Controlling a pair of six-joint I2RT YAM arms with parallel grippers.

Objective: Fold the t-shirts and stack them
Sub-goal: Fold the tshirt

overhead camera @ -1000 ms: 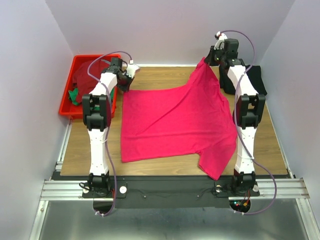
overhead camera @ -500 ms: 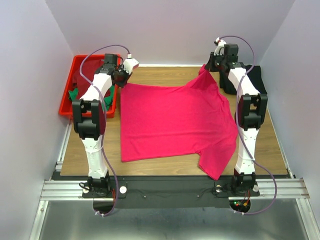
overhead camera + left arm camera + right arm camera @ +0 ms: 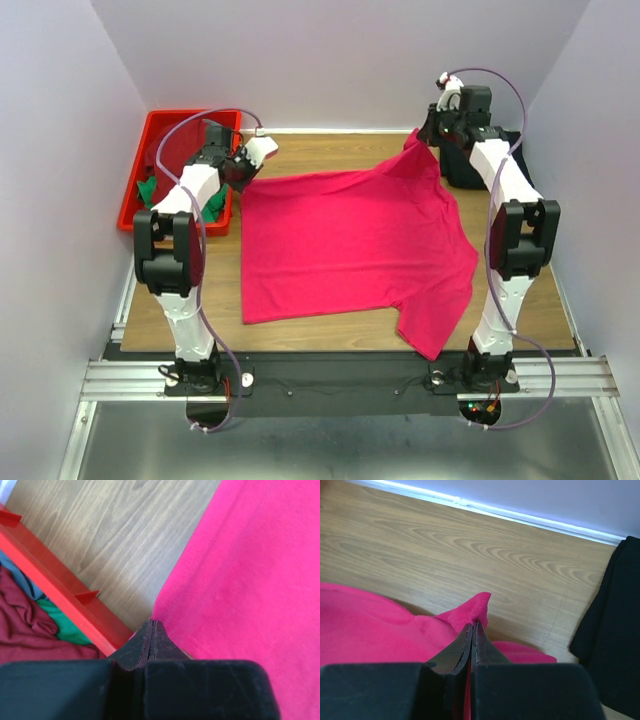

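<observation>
A bright pink-red t-shirt [image 3: 350, 245] lies spread over the middle of the wooden table, one sleeve hanging off the near edge. My left gripper [image 3: 243, 172] is shut on its far left corner [image 3: 165, 611], close to the table beside the bin. My right gripper [image 3: 424, 136] is shut on its far right corner [image 3: 476, 607] and holds it lifted well off the table. A black t-shirt [image 3: 508, 155] lies folded at the far right, also in the right wrist view [image 3: 615, 625]. Dark red [image 3: 25, 630] and green [image 3: 67, 627] shirts lie in the bin.
A red plastic bin [image 3: 140, 205] stands at the far left edge of the table, its wall [image 3: 55, 592] next to my left gripper. White walls close in the table on three sides. Bare wood [image 3: 445, 540] shows at the back.
My left gripper has moved up with the shirt's corner. My right gripper has shifted slightly right and toward the near edge, still holding its corner.
</observation>
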